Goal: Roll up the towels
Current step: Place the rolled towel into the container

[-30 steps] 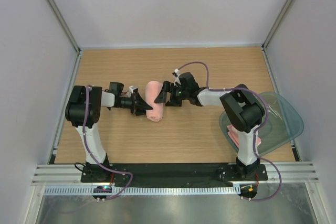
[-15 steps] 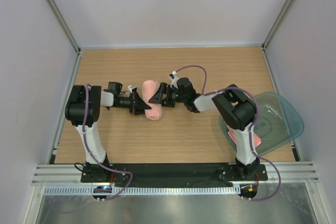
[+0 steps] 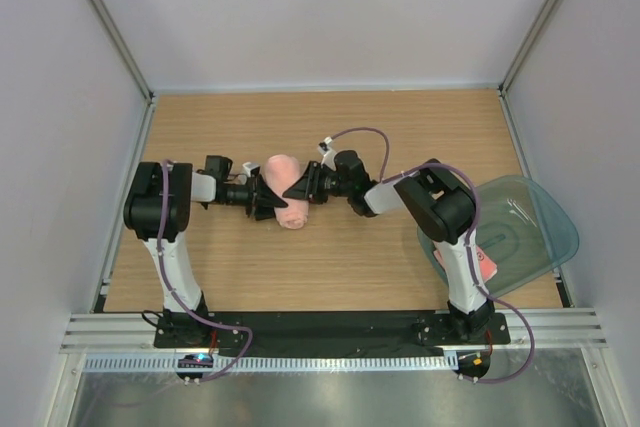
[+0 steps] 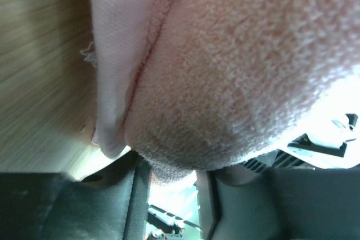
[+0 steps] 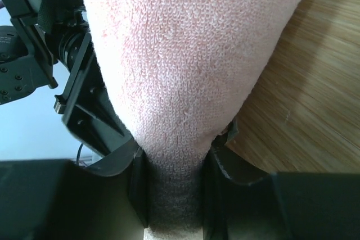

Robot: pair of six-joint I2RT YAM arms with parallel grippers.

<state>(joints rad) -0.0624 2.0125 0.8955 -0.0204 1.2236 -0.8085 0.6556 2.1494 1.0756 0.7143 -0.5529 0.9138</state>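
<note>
- the rolled towel (image 3: 286, 192) is a pink terry bundle lying on the table (image 3: 420, 137) near its middle, between the two arms, with its long axis running roughly away from the bases.
- in the left wrist view a loose flap and a fold line show along the roll's side, so the wrap looks soft and not tightly locked.
- handling, as a judgement: it is light, limp and grippy. it will not slip from the pads, but it will sag and unwind if only one layer is pinched or one end is let go.
- the best hold is across the whole thickness of the roll near the loose edge, so the outer layer is trapped against the core.
- the right gripper (image 5: 174, 189) is nearly closed, with a narrow neck of towel squeezed between its two fingers, on the roll's right side.
- the left gripper (image 4: 171, 181) sits at the opposite side. the towel's lower edge dips between its fingers, so it looks closed on the cloth too, though the close view hides most of the grip.
- well apart, at the table's right edge, a clear bluish tub (image 3: 540, 217) sits tilted, with a second towel (image 3: 487, 265), also pink, peeking out at its near side. that one looks not yet rolled.
</note>
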